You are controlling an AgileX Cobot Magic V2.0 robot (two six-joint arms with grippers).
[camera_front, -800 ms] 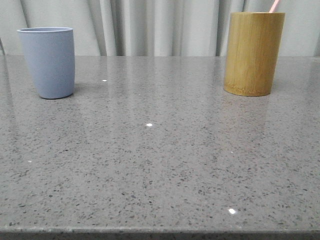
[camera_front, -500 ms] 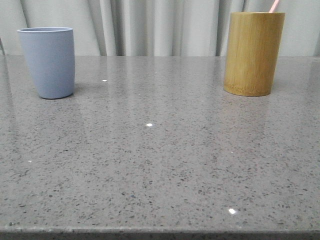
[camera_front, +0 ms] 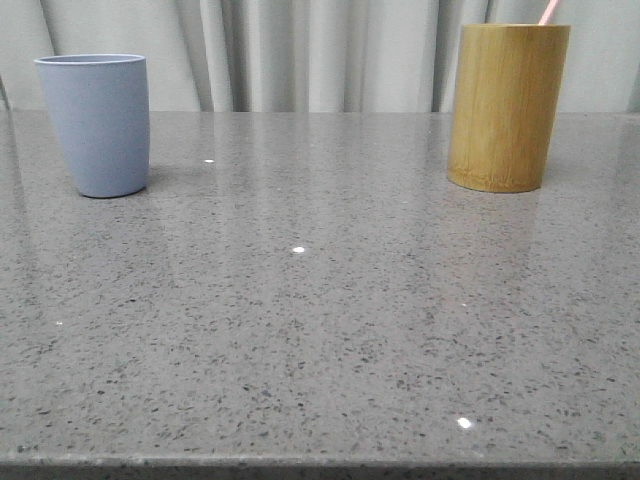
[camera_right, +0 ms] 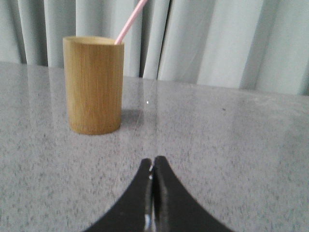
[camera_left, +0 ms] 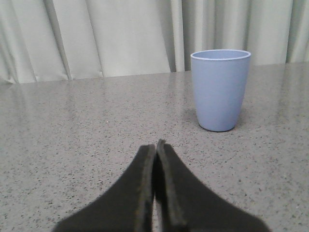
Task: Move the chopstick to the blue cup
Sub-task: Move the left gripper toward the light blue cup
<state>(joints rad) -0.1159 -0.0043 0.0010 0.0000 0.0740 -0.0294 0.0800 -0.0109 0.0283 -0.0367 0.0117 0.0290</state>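
The blue cup (camera_front: 96, 124) stands upright at the back left of the table, also seen in the left wrist view (camera_left: 220, 89). A pale pink chopstick (camera_right: 129, 21) leans out of the tan bamboo holder (camera_front: 507, 106) at the back right; only its tip (camera_front: 548, 11) shows in the front view. My left gripper (camera_left: 155, 145) is shut with nothing in it, well short of the blue cup. Short of the bamboo holder (camera_right: 93, 84), my right gripper (camera_right: 152, 161) is also shut and holds nothing. Neither gripper shows in the front view.
The speckled grey stone table (camera_front: 320, 320) stretches between the two cups. Pale curtains (camera_front: 320, 50) hang behind the far edge. The table's front edge (camera_front: 320, 464) runs along the bottom of the front view.
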